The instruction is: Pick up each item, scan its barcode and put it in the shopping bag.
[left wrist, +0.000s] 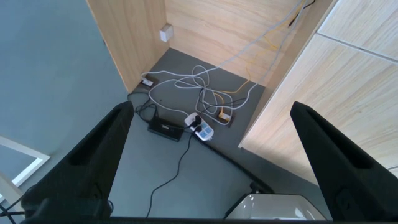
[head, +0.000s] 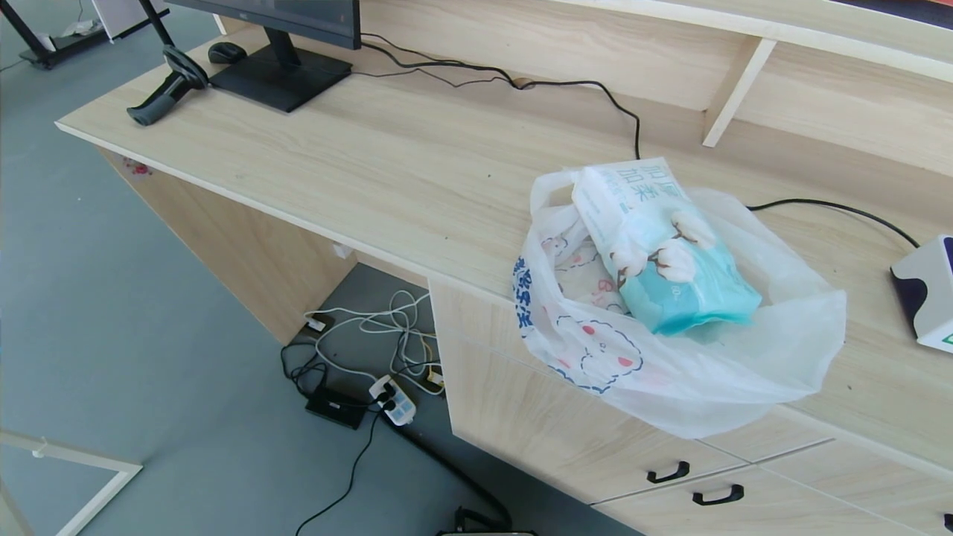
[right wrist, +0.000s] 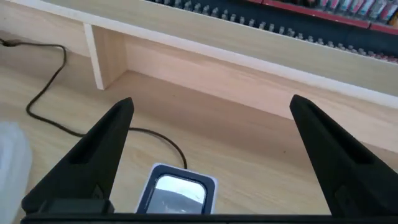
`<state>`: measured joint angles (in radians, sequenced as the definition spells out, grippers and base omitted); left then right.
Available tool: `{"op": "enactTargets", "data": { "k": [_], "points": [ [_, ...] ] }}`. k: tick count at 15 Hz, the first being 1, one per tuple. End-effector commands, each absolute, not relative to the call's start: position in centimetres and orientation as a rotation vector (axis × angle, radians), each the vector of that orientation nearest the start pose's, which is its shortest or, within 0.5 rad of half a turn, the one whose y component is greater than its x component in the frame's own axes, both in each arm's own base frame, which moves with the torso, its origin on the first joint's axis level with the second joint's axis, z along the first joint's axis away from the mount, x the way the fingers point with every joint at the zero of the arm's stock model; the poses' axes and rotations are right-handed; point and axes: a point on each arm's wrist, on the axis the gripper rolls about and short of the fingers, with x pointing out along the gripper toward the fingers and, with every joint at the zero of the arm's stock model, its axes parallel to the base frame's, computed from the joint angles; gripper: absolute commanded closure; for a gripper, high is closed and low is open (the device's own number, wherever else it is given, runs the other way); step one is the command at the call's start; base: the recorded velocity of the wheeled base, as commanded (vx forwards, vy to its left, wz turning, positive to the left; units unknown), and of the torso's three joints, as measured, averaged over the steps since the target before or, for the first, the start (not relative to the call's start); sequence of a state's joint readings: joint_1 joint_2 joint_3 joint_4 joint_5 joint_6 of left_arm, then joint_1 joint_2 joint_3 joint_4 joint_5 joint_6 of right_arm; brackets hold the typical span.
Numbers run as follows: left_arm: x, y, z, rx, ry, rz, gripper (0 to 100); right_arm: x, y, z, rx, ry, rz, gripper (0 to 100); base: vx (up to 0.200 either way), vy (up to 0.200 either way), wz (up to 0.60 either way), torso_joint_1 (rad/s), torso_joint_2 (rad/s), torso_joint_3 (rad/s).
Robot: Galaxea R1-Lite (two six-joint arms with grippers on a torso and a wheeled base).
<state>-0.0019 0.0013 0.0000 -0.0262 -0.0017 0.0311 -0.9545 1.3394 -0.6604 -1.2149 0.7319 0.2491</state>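
teal-white soft pack [head: 670, 257] in crinkly translucent white shopping bag [head: 692, 380], near boxy white scanner [head: 931, 294] | right gripper [right wrist: 212, 101] above scanner, jaws wide, empty | left gripper [left wrist: 212, 106] wide, empty

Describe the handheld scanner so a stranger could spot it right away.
Start at the long wooden counter, at its left end by the monitor stand. The scanner lies just left of the stand. Unlike the small rounded mouse behind it, it is pistol-shaped, with a long dark grip.
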Motion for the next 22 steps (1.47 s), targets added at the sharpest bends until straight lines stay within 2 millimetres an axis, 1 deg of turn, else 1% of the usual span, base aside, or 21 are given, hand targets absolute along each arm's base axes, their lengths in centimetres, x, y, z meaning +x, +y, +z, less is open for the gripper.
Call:
{"op": "enactTargets", "data": {
  "k": [1, 2, 3, 5, 6, 7, 9, 10, 12, 13, 14, 16, 17, 18, 21, 22],
  "points": [
    [-2.3, 0.0, 7.8, 0.032, -0.023, -0.003, 0, 15.2, -20.7, 26.7, -0.082, -0.316, -0.169, 0, 0.000, 0.000, 0.00, 0.000, 0.00, 0.000],
    [-2.3, 0.0, 7.8, 0.032, -0.023, -0.003, 0, 15.7, -21.5, 26.5, -0.085, -0.312, -0.167, 0, 0.000, 0.000, 0.00, 0.000, 0.00, 0.000],
    [-2.3, 0.0, 7.8, 0.031, -0.023, -0.003, 0, 16.8, -23.0, 26.6, -0.124, -0.327, -0.121, 0, 0.000, 0.000, 0.00, 0.000, 0.00, 0.000],
    [-2.3, 0.0, 7.8, 0.029, -0.023, -0.003, 0, 17.1, -23.3, 26.1, -0.126, -0.298, -0.021, 0, 0.000, 0.000, 0.00, 0.000, 0.00, 0.000],
    [-2.3, 0.0, 7.8, 0.031, -0.023, -0.003, 0, 16.9, -23.0, 25.3, -0.097, -0.277, -0.015, 0, 0.000, 0.000, 0.00, 0.000, 0.00, 0.000],
    [-2.3, 0.0, 7.8, 0.031, -0.022, -0.003, 0, 16.5, -22.4, 24.9, -0.082, -0.266, -0.012, 0, 0.000, 0.000, 0.00, 0.000, 0.00, 0.000],
    [-2.3, 0.0, 7.8, 0.034, -0.020, -0.003, 0, 15.6, -20.9, 24.9, -0.082, -0.266, -0.017, 0, 0.000, 0.000, 0.00, 0.000, 0.00, 0.000],
    [-2.3, 0.0, 7.8, 0.034, -0.020, -0.003, 0, 15.0, -20.0, 24.3, -0.068, -0.251, -0.016, 0, 0.000, 0.000, 0.00, 0.000, 0.00, 0.000],
    [-2.3, 0.0, 7.8, 0.029, -0.020, -0.003, 0, 13.8, -18.1, 23.9, -0.075, -0.243, -0.017, 0, 0.000, 0.000, 0.00, 0.000, 0.00, 0.000],
    [-2.3, 0.0, 7.8, 0.029, -0.020, -0.003, 0, 13.9, -17.2, 23.8, -0.082, -0.238, 0.018, 0, 0.000, 0.000, 0.00, 0.000, 0.00, 0.000],
    [-2.3, 0.0, 7.8, 0.029, -0.020, -0.003, 0, 14.2, -16.4, 24.1, -0.101, -0.246, 0.054, 0, -0.200, 0.000, 0.00, -0.007, 0.00, 0.002],
    [-2.3, 0.0, 7.8, 0.029, -0.020, -0.003, 0, 14.5, -15.2, 24.5, -0.124, -0.256, 0.110, 0, -0.200, 0.000, 0.00, 0.012, 0.00, -0.002],
    [-2.3, 0.0, 7.8, 0.029, -0.020, -0.003, 0, 14.5, -15.2, 24.5, -0.124, -0.256, 0.110, 0, -0.200, 0.000, 0.00, 0.012, 0.01, -0.007],
    [-2.3, 0.0, 7.8, 0.029, -0.020, -0.003, 0, 14.6, -14.3, 24.7, -0.133, -0.262, 0.156, 0, -0.200, 0.000, 0.00, -0.012, 0.00, 0.002],
    [-2.3, 0.0, 7.8, 0.031, -0.020, -0.003, 0, 14.7, -13.9, 24.0, -0.118, -0.247, 0.167, 0, -0.200, 0.000, 0.00, -0.009, 0.00, -0.001],
    [-2.3, 0.0, 7.8, 0.029, -0.022, -0.003, 0, 14.9, -13.7, 24.0, -0.116, -0.248, 0.180, 0, 0.000, 0.000, 0.00, 0.000, 0.00, 0.000]
  ]
}}
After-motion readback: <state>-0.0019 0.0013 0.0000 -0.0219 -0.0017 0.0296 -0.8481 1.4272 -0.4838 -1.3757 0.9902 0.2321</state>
